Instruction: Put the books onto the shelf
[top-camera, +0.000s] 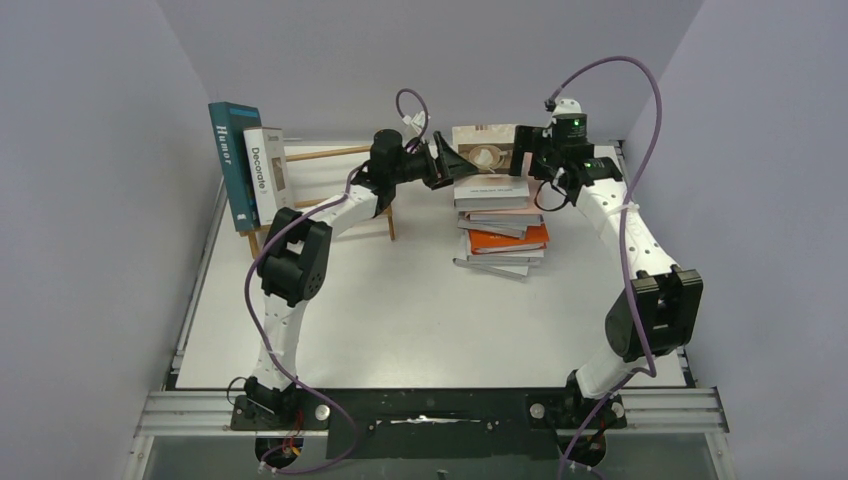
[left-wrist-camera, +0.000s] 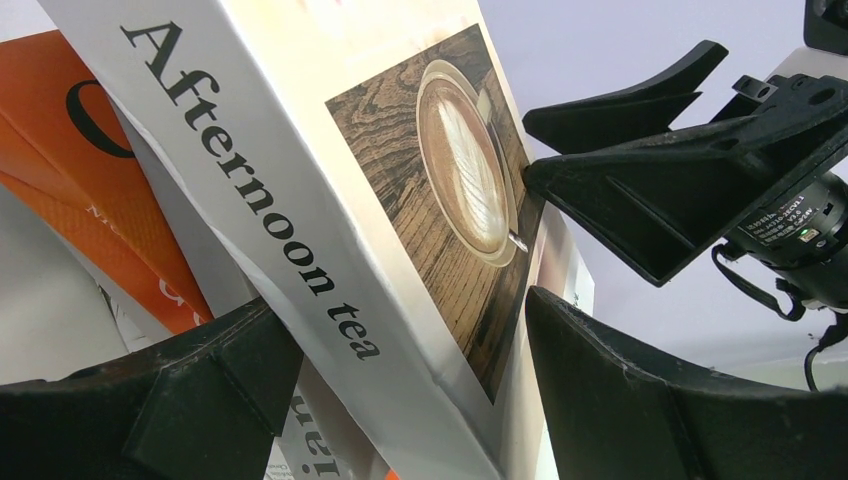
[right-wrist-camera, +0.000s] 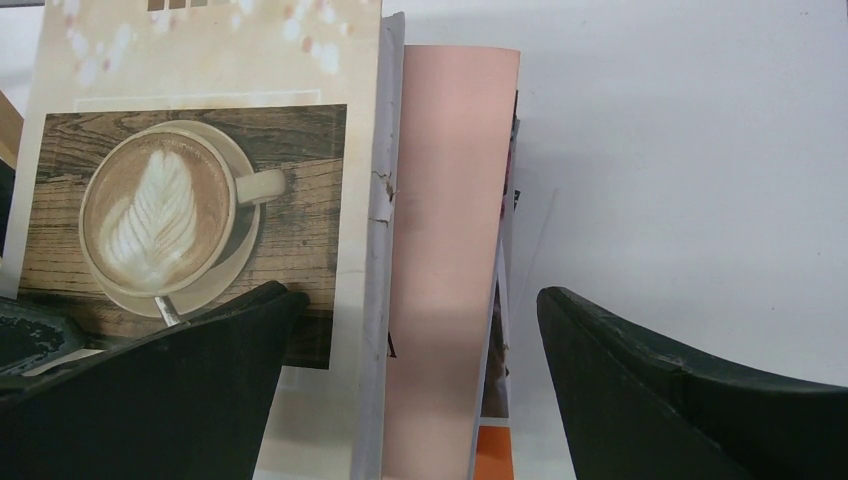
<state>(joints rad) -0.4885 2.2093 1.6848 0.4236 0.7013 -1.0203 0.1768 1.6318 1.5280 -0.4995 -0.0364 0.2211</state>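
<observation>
A white "Afternoon tea" book (top-camera: 487, 150) with a coffee-cup cover lies flat on a stack of books (top-camera: 500, 235), which includes an orange one (top-camera: 510, 240). My left gripper (top-camera: 458, 160) reaches in from the left. In the left wrist view the book (left-wrist-camera: 300, 200) fills my left gripper (left-wrist-camera: 410, 310), one fingertip by the spine and the other by the cover. My right gripper (top-camera: 528, 158) stands wide open at the book's right edge. In the right wrist view my right gripper (right-wrist-camera: 420, 300) has one finger before the cover (right-wrist-camera: 190, 200) and a pink face (right-wrist-camera: 450, 250) between its fingers. The shelf (top-camera: 320, 155) holds "Hunter" (top-camera: 232, 160) and "Decorate" (top-camera: 265, 175).
Grey walls close in the white table (top-camera: 400, 300) on the left, back and right. Purple cables (top-camera: 640, 80) loop above both arms. The shelf's right part, behind my left arm, carries no books. A metal rail (top-camera: 430, 410) runs along the near edge.
</observation>
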